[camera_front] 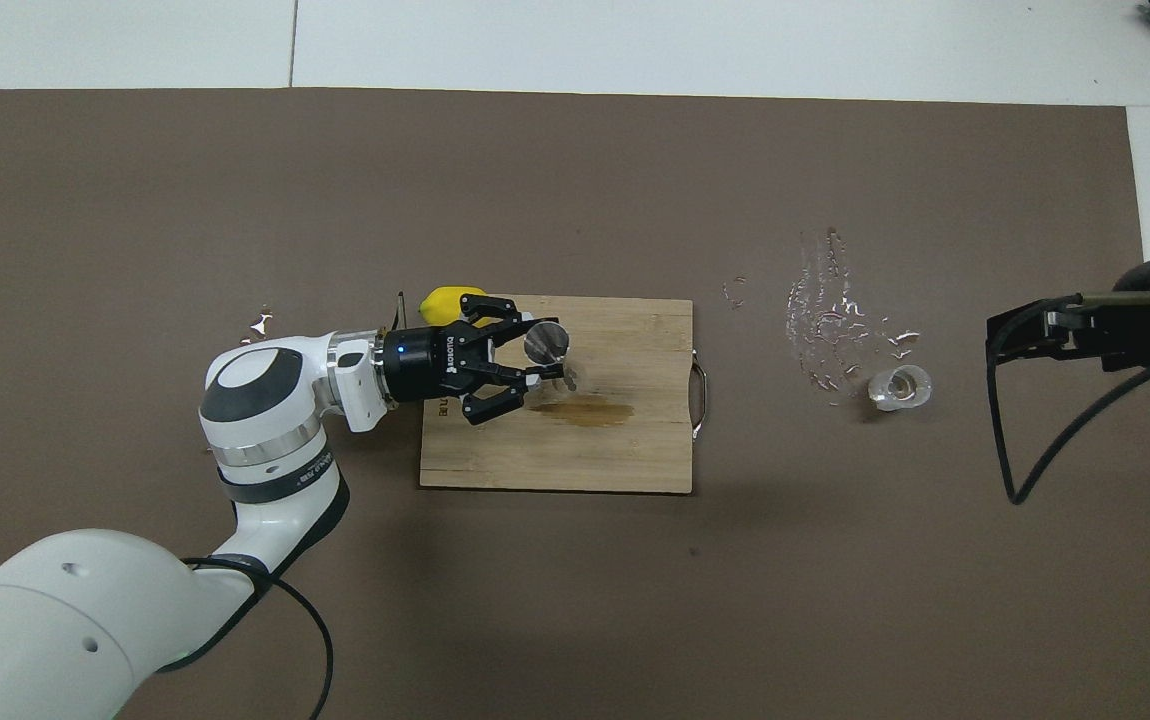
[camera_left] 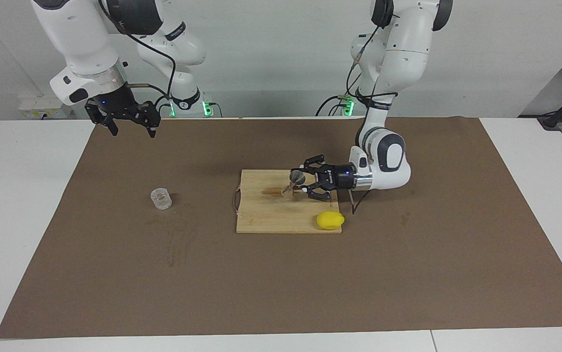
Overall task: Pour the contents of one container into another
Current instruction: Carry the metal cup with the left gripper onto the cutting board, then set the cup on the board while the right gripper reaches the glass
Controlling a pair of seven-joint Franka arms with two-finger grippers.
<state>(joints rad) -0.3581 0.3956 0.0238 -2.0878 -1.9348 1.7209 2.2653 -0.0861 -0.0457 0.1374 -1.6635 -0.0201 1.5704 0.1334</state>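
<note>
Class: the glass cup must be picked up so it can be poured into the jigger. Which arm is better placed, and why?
Right. The right gripper hangs open at the glass cup's end of the table; the left gripper is shut on the jigger over the cutting board.

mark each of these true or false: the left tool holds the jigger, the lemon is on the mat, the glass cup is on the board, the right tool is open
1. The left tool holds the jigger over the cutting board. True.
2. The lemon lies on the brown mat. False: it sits on the board's corner.
3. The glass cup stands on the board. False: it stands on the mat toward the right arm's end.
4. The right tool is open. True.
</note>
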